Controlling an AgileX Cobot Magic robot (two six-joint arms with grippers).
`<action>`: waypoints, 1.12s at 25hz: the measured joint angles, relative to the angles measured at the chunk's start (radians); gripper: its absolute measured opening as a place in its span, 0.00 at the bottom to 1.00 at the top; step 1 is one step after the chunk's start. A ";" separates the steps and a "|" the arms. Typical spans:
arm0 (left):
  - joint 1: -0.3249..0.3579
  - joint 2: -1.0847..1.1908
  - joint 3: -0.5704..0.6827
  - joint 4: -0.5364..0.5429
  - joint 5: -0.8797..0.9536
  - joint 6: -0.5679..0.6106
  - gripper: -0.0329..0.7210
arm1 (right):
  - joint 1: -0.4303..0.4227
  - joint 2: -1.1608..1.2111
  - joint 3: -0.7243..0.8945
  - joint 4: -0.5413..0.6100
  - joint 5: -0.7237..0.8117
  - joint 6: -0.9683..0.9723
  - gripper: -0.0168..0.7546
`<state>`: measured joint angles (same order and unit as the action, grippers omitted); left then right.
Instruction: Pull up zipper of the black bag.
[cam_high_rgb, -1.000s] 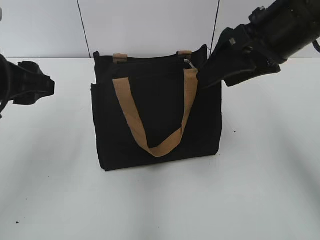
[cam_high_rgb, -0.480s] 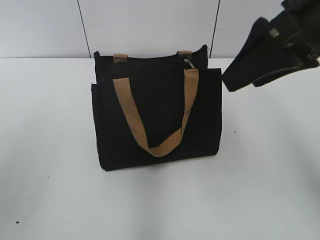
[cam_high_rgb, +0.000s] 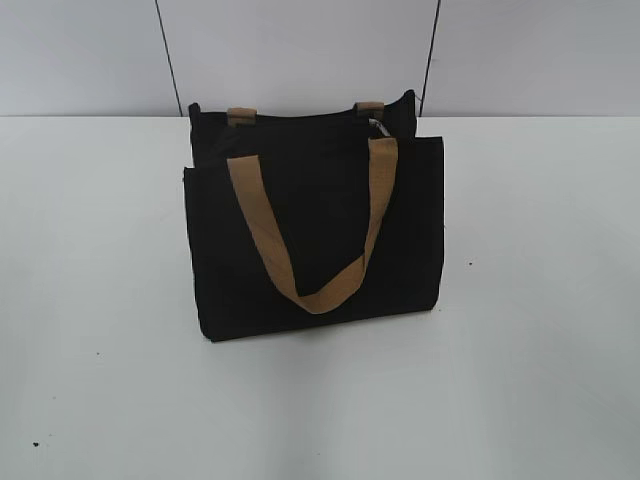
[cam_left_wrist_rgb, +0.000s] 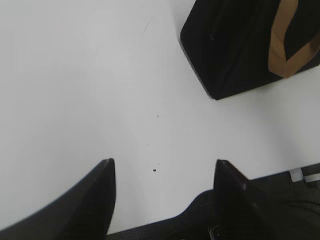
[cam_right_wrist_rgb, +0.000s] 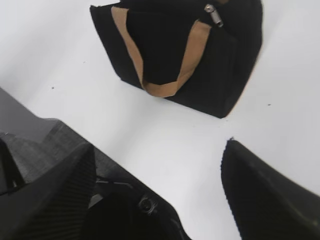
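left gripper (cam_left_wrist_rgb: 162, 167) spread wide, holding nothing, over bare counter (cam_left_wrist_rgb: 100, 75) short of the black bag (cam_left_wrist_rgb: 235, 50). right gripper (cam_right_wrist_rgb: 157, 152) also wide apart and empty, well back from the bag. both arms were beside the bag a second ago and are now gone from the exterior view, so this looks like a retreat. bag stands upright mid-counter; silver pull of the zipper (cam_high_rgb: 377, 125) sits at the right end of the bag's top edge, probably closed, though black on black is hard to read.
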<state>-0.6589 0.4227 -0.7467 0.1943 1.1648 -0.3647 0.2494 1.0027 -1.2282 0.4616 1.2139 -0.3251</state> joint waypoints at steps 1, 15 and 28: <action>0.000 -0.023 0.000 -0.006 0.022 0.013 0.67 | 0.000 -0.035 0.006 -0.029 0.000 0.014 0.80; 0.000 -0.284 0.117 -0.117 0.057 0.193 0.67 | 0.000 -0.758 0.529 -0.293 0.002 0.226 0.79; 0.000 -0.431 0.171 -0.135 0.045 0.243 0.66 | 0.000 -0.987 0.725 -0.401 -0.065 0.252 0.65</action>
<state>-0.6589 -0.0084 -0.5762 0.0591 1.2101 -0.1221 0.2494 0.0162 -0.5033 0.0602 1.1491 -0.0735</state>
